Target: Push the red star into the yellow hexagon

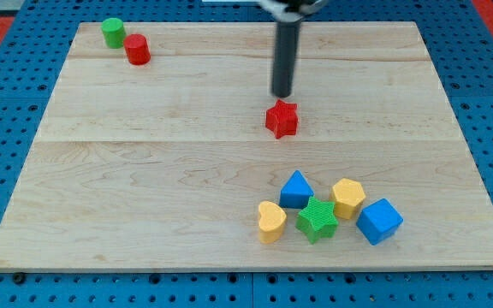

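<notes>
Near the wooden board's (144, 128) centre, my tip (282, 95) hovers just above the red star (282, 119), seemingly barely apart; no claw exists, just a rod. The star, without long axis, sits well above the yellow hexagon (347, 198), clustered with the green star (317, 220) toward the view's bottom.

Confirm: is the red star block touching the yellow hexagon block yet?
No. The red star block sits apart, above the yellow hexagon block; my tip is just above it.

Bright even light, soft short shadows, sharp focus, no glare
</notes>
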`<state>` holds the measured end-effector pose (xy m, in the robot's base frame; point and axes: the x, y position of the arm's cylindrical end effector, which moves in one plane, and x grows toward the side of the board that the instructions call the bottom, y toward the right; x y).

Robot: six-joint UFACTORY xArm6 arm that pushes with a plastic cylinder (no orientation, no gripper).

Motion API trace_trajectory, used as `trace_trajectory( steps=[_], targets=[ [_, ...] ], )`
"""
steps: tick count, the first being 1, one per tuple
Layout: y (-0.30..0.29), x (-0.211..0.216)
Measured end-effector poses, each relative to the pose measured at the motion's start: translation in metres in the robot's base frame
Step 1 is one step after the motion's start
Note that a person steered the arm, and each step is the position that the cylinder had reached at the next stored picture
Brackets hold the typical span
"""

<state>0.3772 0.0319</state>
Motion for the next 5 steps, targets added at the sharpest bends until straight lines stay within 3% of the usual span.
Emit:
trace_trajectory(
  steps=[1, 2, 3, 4, 5],
  targets=[
    [-0.003, 0.062],
    [0.017, 0.075],
    [-0.003, 0.052],
    [0.047, 0.085],
    [-0.016, 0.088]
  ],
)
